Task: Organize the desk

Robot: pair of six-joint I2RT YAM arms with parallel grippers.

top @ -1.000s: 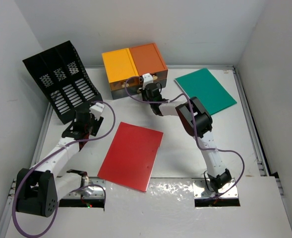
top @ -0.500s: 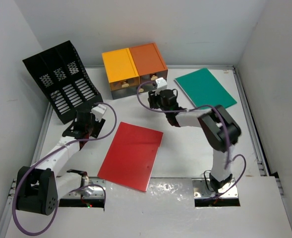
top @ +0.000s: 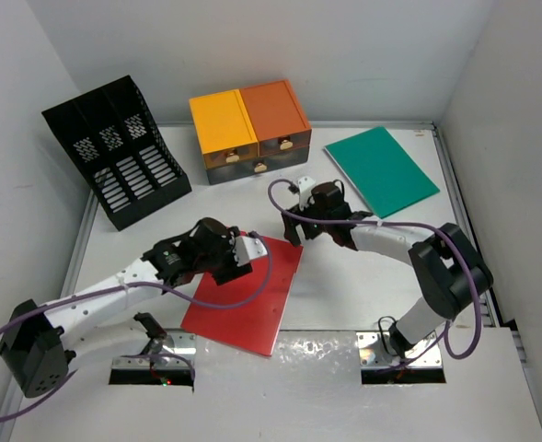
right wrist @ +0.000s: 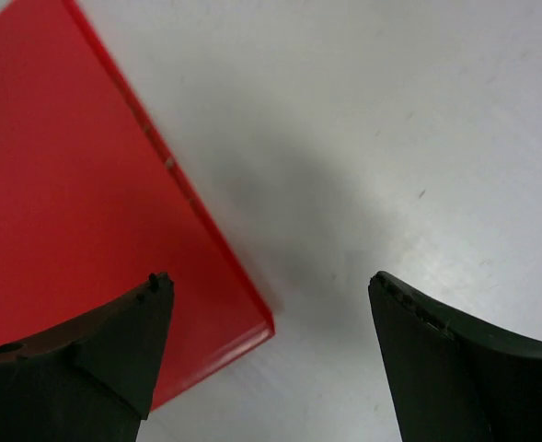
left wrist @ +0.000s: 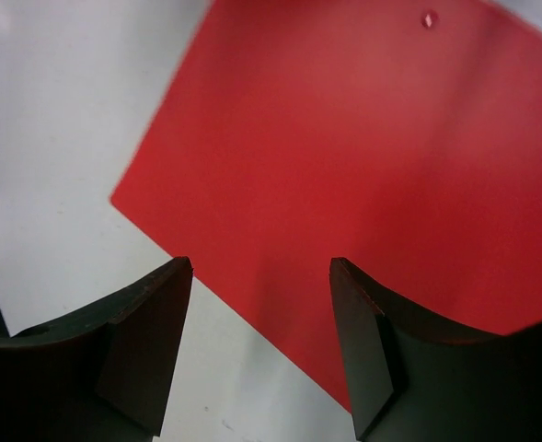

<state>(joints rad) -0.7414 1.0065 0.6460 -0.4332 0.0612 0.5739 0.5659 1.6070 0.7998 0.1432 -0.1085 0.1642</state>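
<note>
Desk (top: 363, 285) filled the floor of the white-walled enclosure, with both arm bases at its near edge. Red folder (top: 247, 295) lay flat on it, near centre, turned at a slant. Left gripper (left wrist: 261, 267) hung over the folder's far left edge with its jaws moderately apart and nothing between them. In its wrist view one finger sat over bare white surface, the other over red, and the folder's edge ran through the gap. Right gripper (right wrist: 271, 281) hung over the folder's far right corner with its jaws wide apart and empty. In its wrist view the corner showed between the fingers, with the left finger over red and the right over white. Neither gripper touched the folder. Black file rack (top: 114, 157) stood at far left, tilted back. Drawer box (top: 247, 124), yellow and orange on top, sat at far centre. Green folder (top: 381, 170) lay flat at far right, well apart from the red one.
</note>
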